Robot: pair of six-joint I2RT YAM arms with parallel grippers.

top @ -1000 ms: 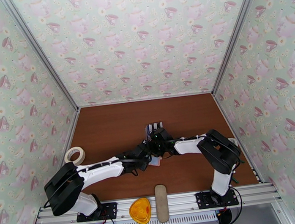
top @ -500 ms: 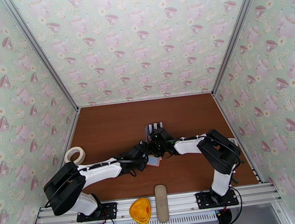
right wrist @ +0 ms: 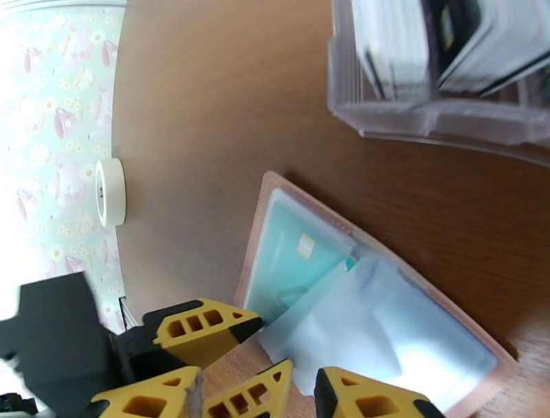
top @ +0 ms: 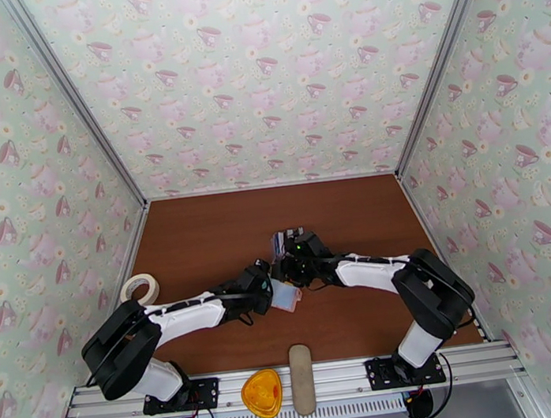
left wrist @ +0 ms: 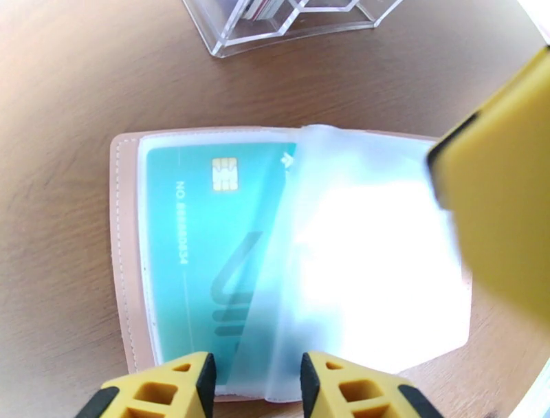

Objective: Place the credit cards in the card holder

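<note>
Soft pink card holder [left wrist: 127,275] open, translucent sleeves [left wrist: 371,275] glossy; left gripper [left wrist: 256,371] at its 6 o'clock edge, grip unclear; right gripper [right wrist: 302,381] released

- Shows card holder [top: 287,300] lying open on the brown table [top: 199,238], bluish inside.
- Finds left gripper [top: 269,287] and right gripper [top: 287,271] meeting at it.
- Puts clear rack [top: 277,245] of credit cards [top: 290,235] just behind.

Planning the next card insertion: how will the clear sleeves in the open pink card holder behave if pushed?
The sleeves look thin and floppy: one lifts off the teal card, so they would probably buckle rather than stay open. Their glare suggests a slick surface. The card holder lies flat and slim, so it may slide on the smooth table.
</note>
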